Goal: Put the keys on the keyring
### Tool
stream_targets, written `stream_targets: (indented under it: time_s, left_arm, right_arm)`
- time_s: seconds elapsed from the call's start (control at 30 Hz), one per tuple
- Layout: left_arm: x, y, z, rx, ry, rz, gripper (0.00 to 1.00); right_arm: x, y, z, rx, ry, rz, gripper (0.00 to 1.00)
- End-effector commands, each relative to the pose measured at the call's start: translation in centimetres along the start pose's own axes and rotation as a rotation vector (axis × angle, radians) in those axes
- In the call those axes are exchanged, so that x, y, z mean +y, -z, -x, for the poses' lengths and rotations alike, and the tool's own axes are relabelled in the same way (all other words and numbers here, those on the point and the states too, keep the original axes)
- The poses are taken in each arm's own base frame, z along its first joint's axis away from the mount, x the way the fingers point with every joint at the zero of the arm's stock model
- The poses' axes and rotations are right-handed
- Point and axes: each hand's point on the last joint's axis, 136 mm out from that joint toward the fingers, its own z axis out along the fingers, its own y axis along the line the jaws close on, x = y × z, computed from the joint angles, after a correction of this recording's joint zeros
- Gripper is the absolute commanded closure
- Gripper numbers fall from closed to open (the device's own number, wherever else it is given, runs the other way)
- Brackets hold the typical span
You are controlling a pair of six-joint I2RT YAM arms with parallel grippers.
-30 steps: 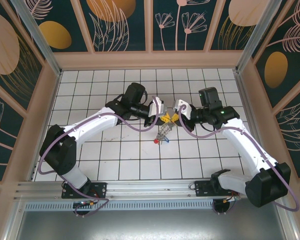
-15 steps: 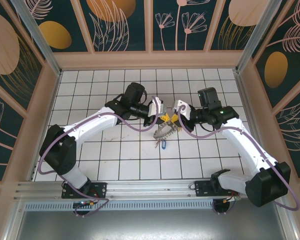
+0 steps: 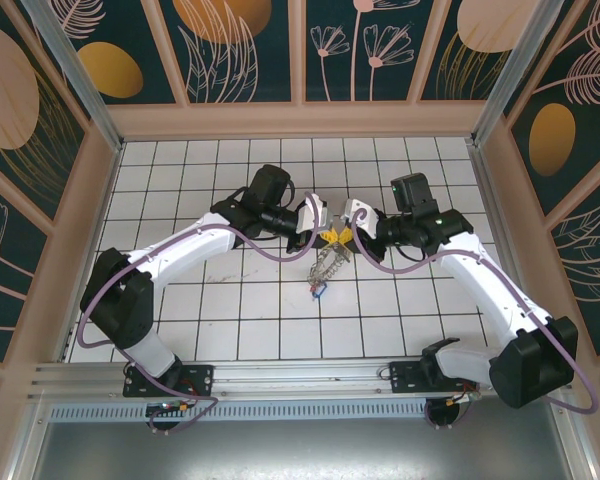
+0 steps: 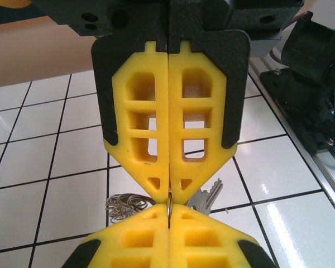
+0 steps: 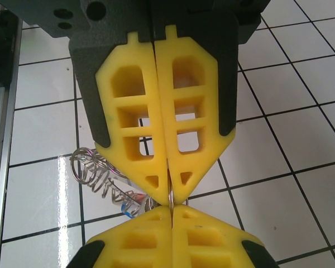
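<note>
My left gripper [image 3: 326, 235] and right gripper [image 3: 342, 236] meet tip to tip above the middle of the tiled floor. Each is shut on the edge of a thin metal ring [image 4: 169, 209] of the keyring [image 3: 326, 264], which hangs tilted below them. In the left wrist view my own gripper [image 4: 169, 195] faces the other arm's yellow fingers [image 4: 206, 237], with wire loops [image 4: 123, 204] and a silver key [image 4: 210, 195] behind. In the right wrist view my gripper [image 5: 170, 198] pinches the ring [image 5: 171, 195]. The loops [image 5: 97, 172] and red and blue key tags [image 5: 132, 204] hang to the left. The tags [image 3: 318, 290] dangle lowest.
White tiled floor [image 3: 230, 320] lies all around, walled by wooden panels [image 3: 300, 120]. The arm bases and a metal rail [image 3: 300, 378] run along the near edge. The right arm's black base [image 4: 315, 84] stands at the right of the left wrist view.
The hanging keyring and its tags have swung slightly below the grippers. The right arm has edged a little to the left. Both grippers stay pinched together at the same spot.
</note>
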Motion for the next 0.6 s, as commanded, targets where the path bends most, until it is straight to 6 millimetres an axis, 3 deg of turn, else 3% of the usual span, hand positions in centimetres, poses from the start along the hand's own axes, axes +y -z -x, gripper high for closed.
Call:
stream_targets:
  time_s: [0.0,0.2,0.37,0.57]
  left_arm:
    - [-0.3,-0.2,1.0,-0.032,-0.028,-0.018,1.0]
    - [-0.4,0.5,2.3,-0.102,-0.021,0.01,1.0]
    - [-0.2,1.1,3.2,-0.161,0.003,0.007,1.0]
    - [-0.3,1.1,3.6,-0.192,0.021,-0.022,1.0]
  right_arm:
    - [-0.3,0.6,2.9,-0.077,0.075,-0.014,1.0]
    - [0.2,1.7,0.8,-0.062,-0.008,-0.025,0.68]
    - [1.3,1.7,-0.8,-0.045,-0.092,0.016,0.63]
    - [1.4,1.5,-0.6,-0.101,-0.111,0.004,0.61]
